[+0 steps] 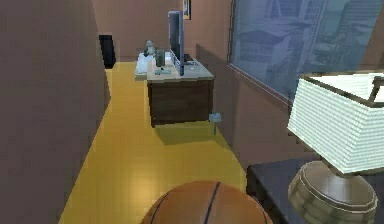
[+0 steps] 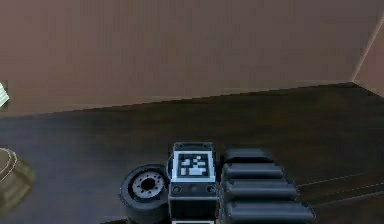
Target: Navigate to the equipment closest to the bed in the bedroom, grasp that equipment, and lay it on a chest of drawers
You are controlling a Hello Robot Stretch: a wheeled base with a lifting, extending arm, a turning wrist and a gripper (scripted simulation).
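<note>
The ball (image 1: 205,203) is low and close in front, I cannot tell what the fingers (image 2: 135,190) hold or how they sit, so swing the arm (image 2: 255,188) slowly right over the dark chest top.

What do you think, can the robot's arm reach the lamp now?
Probably not straight away. The lamp stands off at the arm side view's left edge, while the arm points out across the dark tabletop. Nothing blocks it; the robot likely must roll first.
</note>
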